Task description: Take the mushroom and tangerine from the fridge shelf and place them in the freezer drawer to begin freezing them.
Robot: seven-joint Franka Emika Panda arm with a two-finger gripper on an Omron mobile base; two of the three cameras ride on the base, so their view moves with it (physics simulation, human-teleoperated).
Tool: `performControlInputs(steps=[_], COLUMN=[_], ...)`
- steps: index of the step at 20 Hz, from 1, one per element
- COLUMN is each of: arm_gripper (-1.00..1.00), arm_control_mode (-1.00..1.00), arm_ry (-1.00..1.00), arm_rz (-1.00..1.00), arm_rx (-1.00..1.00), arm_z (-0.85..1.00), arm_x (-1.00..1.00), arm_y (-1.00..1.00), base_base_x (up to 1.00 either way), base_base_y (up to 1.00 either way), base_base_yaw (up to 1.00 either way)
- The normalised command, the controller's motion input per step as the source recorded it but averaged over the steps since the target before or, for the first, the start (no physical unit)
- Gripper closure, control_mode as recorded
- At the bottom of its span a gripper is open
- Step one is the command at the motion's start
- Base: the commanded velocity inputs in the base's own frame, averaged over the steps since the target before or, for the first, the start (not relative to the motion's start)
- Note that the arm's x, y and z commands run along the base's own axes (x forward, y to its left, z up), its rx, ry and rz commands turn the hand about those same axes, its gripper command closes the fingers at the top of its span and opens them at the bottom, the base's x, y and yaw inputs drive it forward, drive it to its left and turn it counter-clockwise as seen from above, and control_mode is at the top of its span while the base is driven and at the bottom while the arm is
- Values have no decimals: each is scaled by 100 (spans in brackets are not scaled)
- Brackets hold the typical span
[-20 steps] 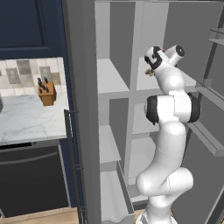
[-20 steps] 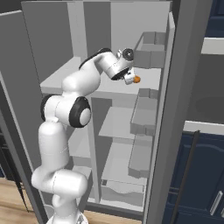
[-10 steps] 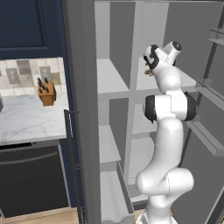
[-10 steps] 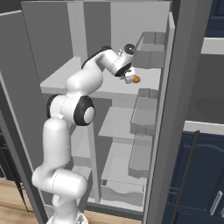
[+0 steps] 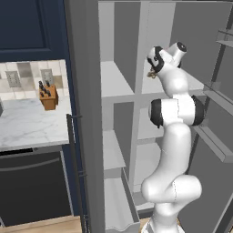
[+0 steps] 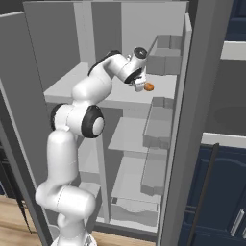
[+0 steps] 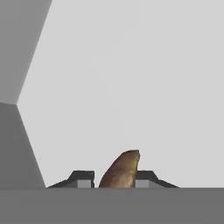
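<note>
My gripper [image 7: 114, 179] is shut on the mushroom [image 7: 120, 173], a reddish-brown lump pinched between the two dark fingertips [image 7: 83, 177] over the pale fridge shelf [image 6: 168, 82]. From the right base view the gripper [image 6: 139, 86] is reached in over that shelf, with the bright orange tangerine [image 6: 149, 87] lying just to its right, apart from the fingers. In the left base view the hand [image 5: 153, 73] is at the same shelf height. The freezer drawer [image 5: 130, 205] stands pulled out at the bottom of the narrow left column.
Grey door racks [image 6: 161, 53] hang on the open fridge door to the right of the hand. A vertical divider [image 5: 139, 91] splits the two columns. A marble counter with a knife block [image 5: 48, 96] lies to the left, outside the fridge.
The jaws went from wide open to shut on the mushroom. The hand edged slightly further in over the shelf; the tangerine stayed where it was.
</note>
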Motion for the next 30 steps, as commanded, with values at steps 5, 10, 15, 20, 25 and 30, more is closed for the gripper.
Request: performControlInputs(steps=[5, 10, 15, 20, 25, 30], arm_gripper=[100, 100, 100, 100, 100, 100], arm_control_mode=[-100, -100, -100, -100, -100, -100], arm_ry=[-4, -18, -25, -17, -1, 4], arm_rz=[4, 0, 0, 0, 0, 0], arm_rx=[0, 0, 0, 0, -8, -16], arm_z=[-19, -1, 0, 5, 41, 36], arm_x=[-51, -76, -70, -78, -63, -58], arm_y=[10, 0, 0, 0, 5, 12], base_base_x=[0, 0, 0, 0, 0, 0], base_base_y=[0, 0, 0, 0, 0, 0], base_base_yaw=[0, 0, 0, 0, 0, 0])
